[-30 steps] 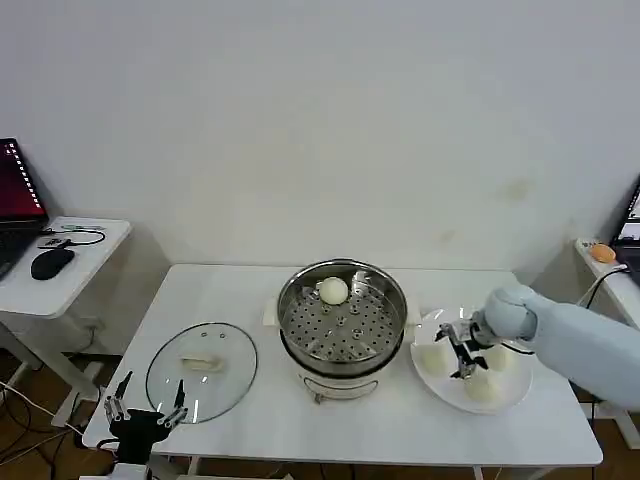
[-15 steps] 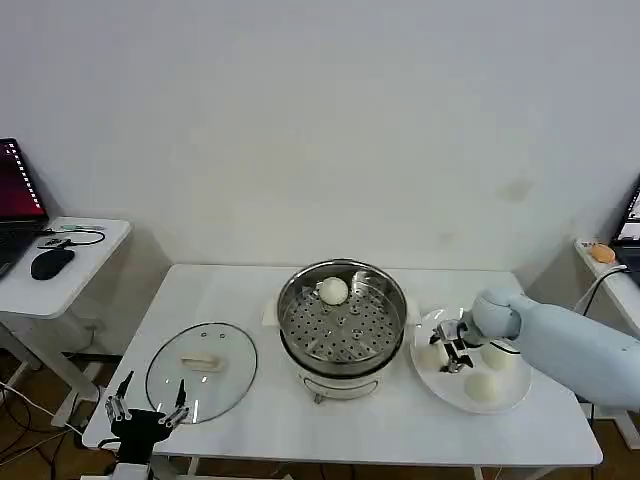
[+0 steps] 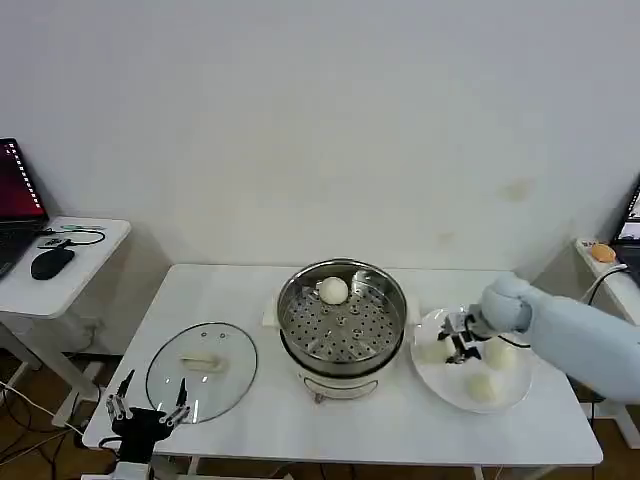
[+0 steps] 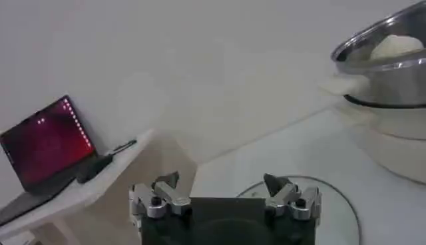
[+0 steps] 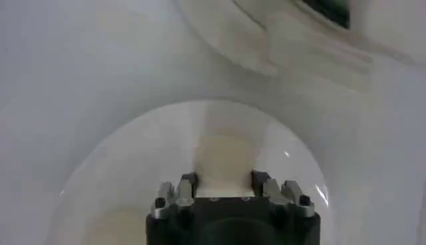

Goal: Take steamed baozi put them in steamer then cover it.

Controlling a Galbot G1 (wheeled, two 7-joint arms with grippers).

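The steamer (image 3: 342, 315) stands at the table's middle with one steamed baozi (image 3: 333, 291) on its perforated tray. Three more baozi lie on a white plate (image 3: 455, 396) to its right. My right gripper (image 3: 458, 340) hangs low over that plate, shut on the baozi (image 3: 430, 353) nearest the steamer. The right wrist view has this baozi (image 5: 223, 150) pinched between my fingers (image 5: 188, 184). The glass cover (image 3: 201, 370) lies flat at the front left. My left gripper (image 3: 148, 405) waits open, with nothing in it, just off the table's front edge by the cover.
A side table (image 3: 60, 275) at the far left carries a laptop and a mouse. Another small table with an orange object (image 3: 602, 253) is at the far right. In the left wrist view the steamer (image 4: 386, 63) rises beyond the cover's rim (image 4: 333, 206).
My right gripper stayed over the plate's steamer-side baozi and closed on it. The left arm stayed put.
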